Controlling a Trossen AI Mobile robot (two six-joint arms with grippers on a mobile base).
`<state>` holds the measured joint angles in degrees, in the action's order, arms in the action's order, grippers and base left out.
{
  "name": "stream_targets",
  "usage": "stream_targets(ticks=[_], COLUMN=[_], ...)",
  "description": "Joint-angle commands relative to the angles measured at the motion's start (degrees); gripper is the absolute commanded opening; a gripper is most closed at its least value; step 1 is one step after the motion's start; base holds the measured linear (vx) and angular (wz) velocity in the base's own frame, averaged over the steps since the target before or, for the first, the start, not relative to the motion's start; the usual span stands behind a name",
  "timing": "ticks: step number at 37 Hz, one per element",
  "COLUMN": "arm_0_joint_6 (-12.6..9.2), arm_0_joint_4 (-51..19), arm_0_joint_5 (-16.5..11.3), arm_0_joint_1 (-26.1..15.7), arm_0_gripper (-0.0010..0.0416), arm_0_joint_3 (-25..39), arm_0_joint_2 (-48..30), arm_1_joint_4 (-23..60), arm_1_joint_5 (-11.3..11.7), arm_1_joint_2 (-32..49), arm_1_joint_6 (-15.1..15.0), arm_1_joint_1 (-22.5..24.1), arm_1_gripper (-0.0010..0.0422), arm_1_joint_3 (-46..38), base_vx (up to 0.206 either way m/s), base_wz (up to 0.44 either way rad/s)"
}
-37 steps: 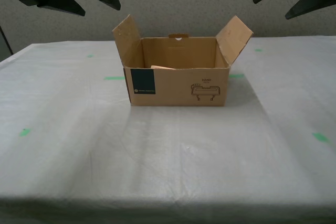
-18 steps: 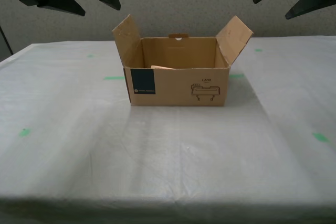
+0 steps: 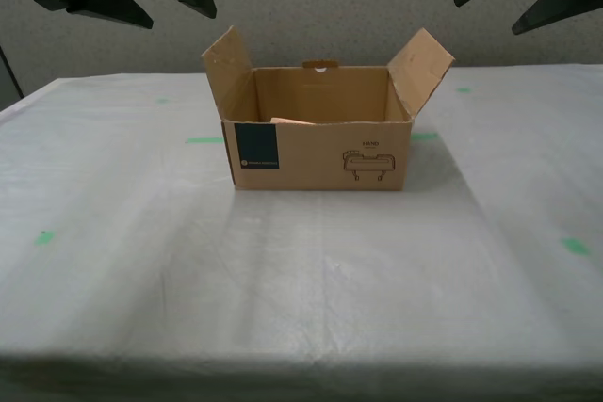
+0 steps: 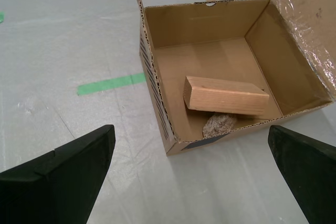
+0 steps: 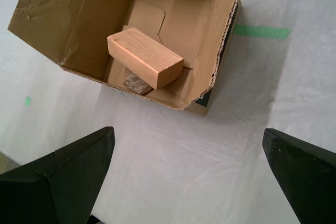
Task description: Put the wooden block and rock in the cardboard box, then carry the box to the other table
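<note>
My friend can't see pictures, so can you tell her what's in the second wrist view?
An open cardboard box sits on a table covered in white cloth, with a wooden block inside lying partly on a rock. My second gripper hangs above, open and empty, its dark fingers wide apart.

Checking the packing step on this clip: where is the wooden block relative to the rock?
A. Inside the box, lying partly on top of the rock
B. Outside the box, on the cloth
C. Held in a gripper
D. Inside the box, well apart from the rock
A: both wrist views show the wooden block inside the cardboard box, resting tilted over the rock, which peeks out beneath it.
</note>
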<state>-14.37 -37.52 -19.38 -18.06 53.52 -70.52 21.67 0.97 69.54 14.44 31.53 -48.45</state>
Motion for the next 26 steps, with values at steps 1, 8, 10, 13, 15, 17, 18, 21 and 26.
stream_targets(ticks=[1, 8, 10, 13, 15, 17, 18, 21, 26], arm_0_joint_6=[-0.2, -0.2, -0.2, -0.2, -0.2, -0.2, -0.2, -0.2, -0.2], arm_0_joint_4=[0.0, 0.0, 0.0, 0.0, 0.0, 0.0, 0.0, 0.0, 0.0], arm_0_joint_5=[0.2, 0.2, 0.2, 0.2, 0.2, 0.2, 0.2, 0.2, 0.2], arm_0_joint_1=[0.0, 0.0, 0.0, 0.0, 0.0, 0.0, 0.0, 0.0, 0.0], arm_0_gripper=[0.0393, 0.0394, 0.0394, 0.0394, 0.0394, 0.0393, 0.0393, 0.0394, 0.0394], arm_0_joint_3=[0.0, 0.0, 0.0, 0.0, 0.0, 0.0, 0.0, 0.0, 0.0], arm_0_joint_2=[0.0, 0.0, 0.0, 0.0, 0.0, 0.0, 0.0, 0.0, 0.0], arm_1_joint_4=[-0.2, -0.2, -0.2, -0.2, -0.2, -0.2, -0.2, -0.2, -0.2], arm_1_joint_5=[0.1, 0.1, 0.1, 0.1, 0.1, 0.1, 0.1, 0.1, 0.1], arm_1_joint_2=[0.0, 0.0, 0.0, 0.0, 0.0, 0.0, 0.0, 0.0, 0.0], arm_1_joint_6=[0.0, 0.0, 0.0, 0.0, 0.0, 0.0, 0.0, 0.0, -0.1], arm_1_joint_1=[0.0, 0.0, 0.0, 0.0, 0.0, 0.0, 0.0, 0.0, 0.0], arm_1_gripper=[0.04, 0.04, 0.04, 0.04, 0.04, 0.04, 0.04, 0.04, 0.04], arm_1_joint_3=[0.0, 0.0, 0.0, 0.0, 0.0, 0.0, 0.0, 0.0, 0.0], base_vx=[0.0, 0.0, 0.0, 0.0, 0.0, 0.0, 0.0, 0.0, 0.0], base_wz=[0.0, 0.0, 0.0, 0.0, 0.0, 0.0, 0.0, 0.0, 0.0])
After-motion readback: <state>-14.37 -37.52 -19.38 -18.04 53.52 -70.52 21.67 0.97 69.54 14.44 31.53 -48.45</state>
